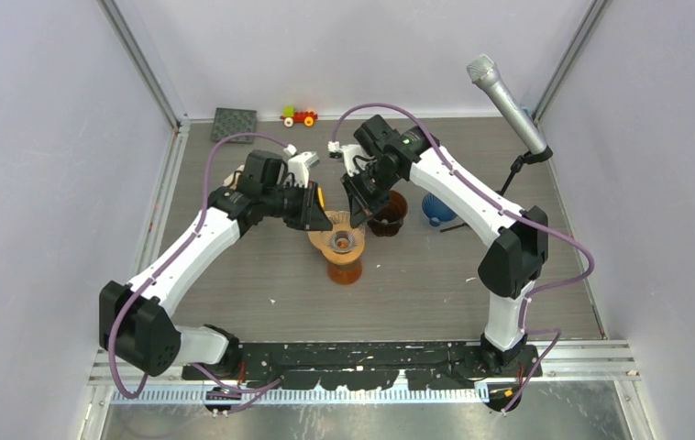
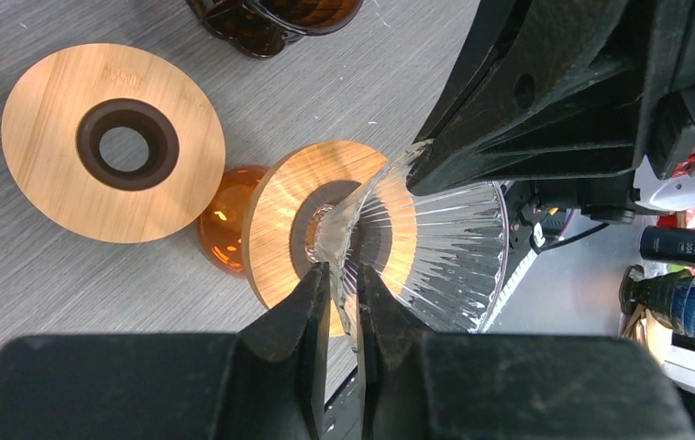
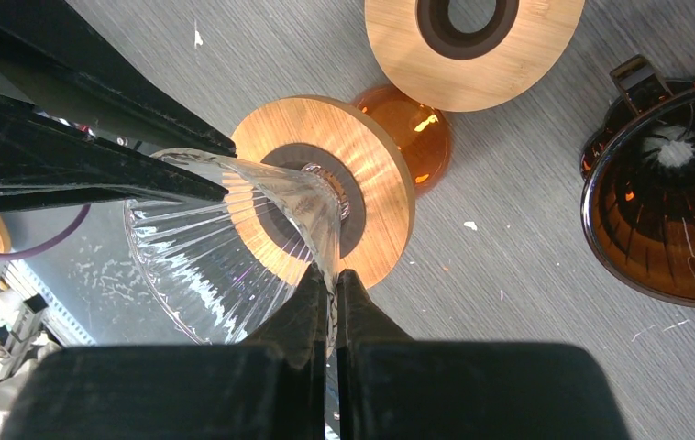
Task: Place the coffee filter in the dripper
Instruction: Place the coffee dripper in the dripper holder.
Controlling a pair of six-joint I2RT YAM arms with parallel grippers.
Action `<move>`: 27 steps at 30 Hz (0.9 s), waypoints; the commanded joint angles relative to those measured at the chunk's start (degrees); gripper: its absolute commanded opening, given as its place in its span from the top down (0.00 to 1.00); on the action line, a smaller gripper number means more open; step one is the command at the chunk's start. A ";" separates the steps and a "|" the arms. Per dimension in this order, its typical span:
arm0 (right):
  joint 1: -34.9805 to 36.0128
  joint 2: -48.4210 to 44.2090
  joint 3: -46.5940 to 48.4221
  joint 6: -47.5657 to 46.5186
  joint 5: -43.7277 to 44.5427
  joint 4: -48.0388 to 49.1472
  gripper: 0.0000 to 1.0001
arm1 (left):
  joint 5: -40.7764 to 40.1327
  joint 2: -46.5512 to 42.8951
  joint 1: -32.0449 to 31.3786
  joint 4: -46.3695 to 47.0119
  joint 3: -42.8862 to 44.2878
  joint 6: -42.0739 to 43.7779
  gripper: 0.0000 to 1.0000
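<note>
Atop an amber glass server (image 1: 345, 270) on the grey table (image 1: 417, 284) sits the clear ribbed dripper (image 2: 445, 247), its narrow end seated in a round wooden collar (image 2: 280, 211). Both arms meet at this dripper. The left gripper (image 2: 342, 275) reaches in from the dripper's left side, and its two fingers are pressed together on the glass wall near the rim, with the thin glass between them. The right gripper (image 3: 333, 275) comes from the dripper's far right side and pinches the opposite edge of the same cone, its fingers nearly meeting with only the glass wall between. Another wooden ring (image 2: 41, 147) sits raised above the table just beside the dripper, behind it and to the left. A dark amber dripper (image 3: 665, 192) stands near it, behind and to the right, and a blue object (image 1: 434, 209) is farther right. A microphone (image 1: 507, 103) and a toy train (image 1: 299, 115) are well behind the dripper. None of the views shows a paper filter that can be told apart.
</note>
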 commanded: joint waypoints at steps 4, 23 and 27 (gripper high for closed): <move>0.30 1.26 -4.00 -0.65 2.03 4.77 0.99 | -5.55 1.48 -1.55 1.25 -4.81 4.35 1.00; 2.30 -1.69 -9.42 -0.51 5.23 11.02 1.00 | -8.73 -0.71 -4.38 6.84 -13.25 9.34 1.00; 2.41 -1.11 -9.80 -0.51 5.55 11.39 0.99 | -8.58 -0.47 -4.47 8.16 -14.69 9.69 1.00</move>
